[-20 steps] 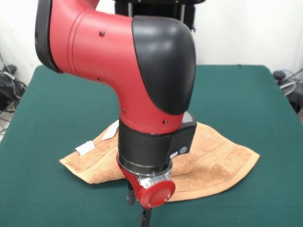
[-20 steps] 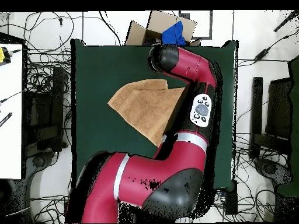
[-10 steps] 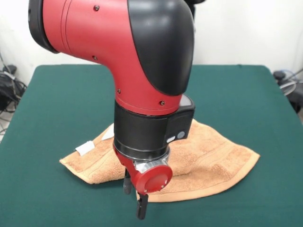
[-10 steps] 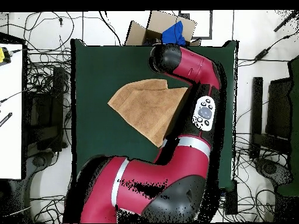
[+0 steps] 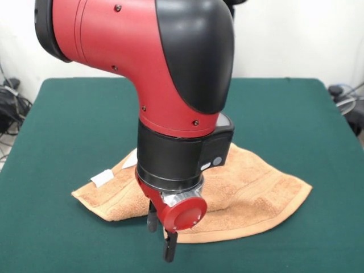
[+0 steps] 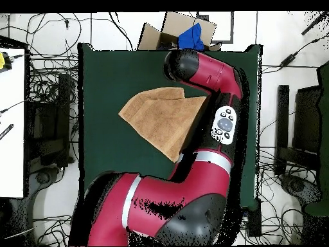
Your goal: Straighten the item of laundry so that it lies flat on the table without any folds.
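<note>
- The pincer (image 5: 161, 236) hangs low at the near edge of the towel (image 5: 256, 196), at about 6 o'clock of the cloth in the front view. Two dark fingers (image 5: 169, 248) show below the red wrist disc with a wide gap between them; nothing is held. The tips do not touch the worktop.
- The arm (image 5: 170, 74) rises from the pincer and hides the middle of the towel in the front view. In the overhead view the arm (image 6: 212, 83) covers the towel's 3 o'clock side.
- The towel (image 6: 157, 119) is orange-tan and lies rumpled, with part doubled over, not flat. In the front view it lies near the middle of the worktop (image 5: 68, 125), toward 6 o'clock. One corner points to 3 o'clock, another to 9 o'clock.
- A white tag (image 5: 102, 178) sits at the towel's edge toward 9 o'clock in the front view; a second white bit (image 5: 131, 161) shows just beside the arm.
- The worktop (image 6: 109, 77) is dark green and far wider than the towel.
- A cardboard box (image 6: 170, 32) with something blue in it stands past the worktop's 12 o'clock edge in the overhead view.
</note>
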Motion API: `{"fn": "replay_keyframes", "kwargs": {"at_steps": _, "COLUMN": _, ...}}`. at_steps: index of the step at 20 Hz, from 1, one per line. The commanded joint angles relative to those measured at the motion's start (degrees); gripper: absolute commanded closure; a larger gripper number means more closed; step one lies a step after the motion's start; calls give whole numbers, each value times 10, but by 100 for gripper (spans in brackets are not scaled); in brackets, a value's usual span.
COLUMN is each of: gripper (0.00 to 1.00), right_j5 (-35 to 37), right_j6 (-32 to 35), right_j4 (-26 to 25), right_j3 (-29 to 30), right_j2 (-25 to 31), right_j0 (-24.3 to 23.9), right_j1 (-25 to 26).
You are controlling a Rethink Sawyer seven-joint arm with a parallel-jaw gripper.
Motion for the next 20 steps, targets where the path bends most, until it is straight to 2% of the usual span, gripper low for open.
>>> {"fn": "replay_keyframes", "kwargs": {"at_steps": 1, "gripper": 0, "right_j5": 19, "right_j6": 25, "right_j4": -29, "right_j3": 82, "right_j2": 36, "right_j0": 14, "right_j1": 33}}
{"fn": "replay_keyframes", "kwargs": {"at_steps": 20, "gripper": 0, "right_j5": -24, "right_j6": -9, "right_j4": -71, "right_j3": 58, "right_j2": 55, "right_j0": 8, "right_j1": 66}}
